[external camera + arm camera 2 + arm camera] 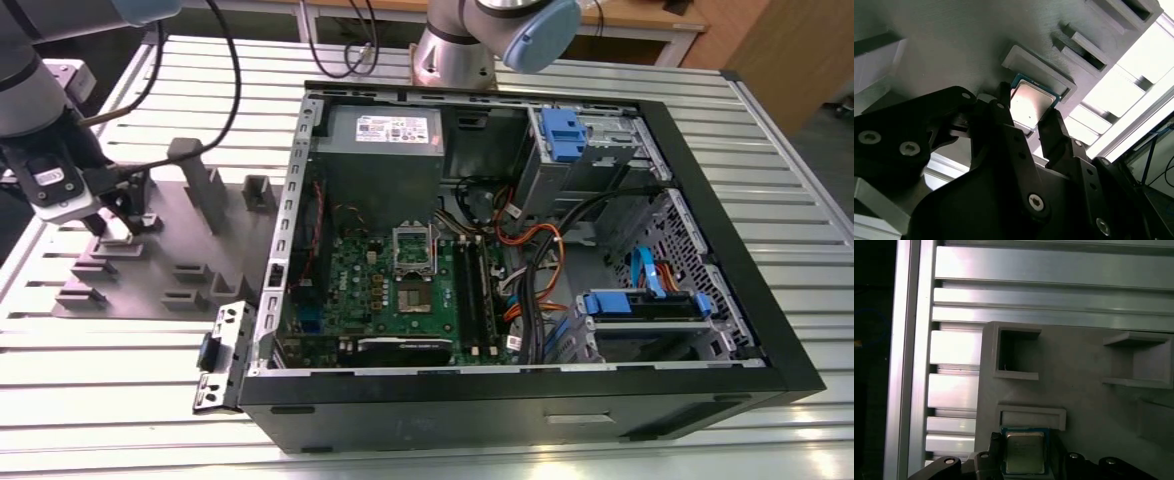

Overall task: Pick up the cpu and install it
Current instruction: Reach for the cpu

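Well, the gripper [115, 214] stands low over the grey fixture plate [136, 252] at the exterior view's left, close to the plate's outer edge and not far from the edge of the slatted metal desk [120, 400]. Tall grey blocks [200, 190] rise just beside it toward the exterior view's right, so that side is narrow, while the side toward the desk edge is free. The open computer case [534, 410] lies well apart, with the socket [411, 255] on its green board uncovered.

In both wrist views the cpu [1031, 100] [1025, 450] sits between the two black fingers [1004, 117]. The gripper [1027, 106] [1025, 462] is clenched on it, one finger against each of two opposite edges. A low grey raised frame [1039, 67] [1031, 416] of the plate is just beside the cpu's free edge. I cannot tell if the cpu rests on the plate or is raised a little.

The cpu is a thin square with a dull silver top and a narrow green border around it.
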Motion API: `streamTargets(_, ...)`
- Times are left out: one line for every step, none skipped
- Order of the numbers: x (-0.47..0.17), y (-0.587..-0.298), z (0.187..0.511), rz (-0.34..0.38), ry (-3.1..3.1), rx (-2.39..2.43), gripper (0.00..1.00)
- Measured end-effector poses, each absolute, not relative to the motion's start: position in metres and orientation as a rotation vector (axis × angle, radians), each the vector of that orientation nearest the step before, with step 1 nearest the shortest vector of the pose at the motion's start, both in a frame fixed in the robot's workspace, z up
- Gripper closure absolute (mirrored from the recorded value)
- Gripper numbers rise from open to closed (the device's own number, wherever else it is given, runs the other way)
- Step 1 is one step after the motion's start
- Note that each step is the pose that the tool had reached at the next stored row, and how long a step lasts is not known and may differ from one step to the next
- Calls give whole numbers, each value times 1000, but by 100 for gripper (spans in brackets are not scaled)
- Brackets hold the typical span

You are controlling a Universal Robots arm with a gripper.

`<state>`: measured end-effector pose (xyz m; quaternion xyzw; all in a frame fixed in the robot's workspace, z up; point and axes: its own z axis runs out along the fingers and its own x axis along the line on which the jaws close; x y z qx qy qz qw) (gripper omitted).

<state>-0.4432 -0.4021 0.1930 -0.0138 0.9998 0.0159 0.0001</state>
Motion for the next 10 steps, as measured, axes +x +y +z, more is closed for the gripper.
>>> streamTargets(-443, -402, 194, 50, 3141, -43, 53)
streamTargets(-443, -402, 195, 50, 3141, -43, 53)
streamTargets(-443, -402, 195, 50, 3141, -43, 53)
streamTargets(-443, -402, 196, 50, 3141, -43, 53)
streamTargets(-443, -402, 197, 50, 3141, -43, 53)
streamTargets(-443, -402, 198, 50, 3141, -43, 53)
streamTargets(-443, -402, 198, 50, 3141, -43, 53)
streamTargets(-443, -402, 199, 50, 3141, -43, 53)
streamTargets(-443, -402, 200, 50, 3141, -43, 53)
streamTargets(-443, -402, 200, 50, 3141, -43, 53)
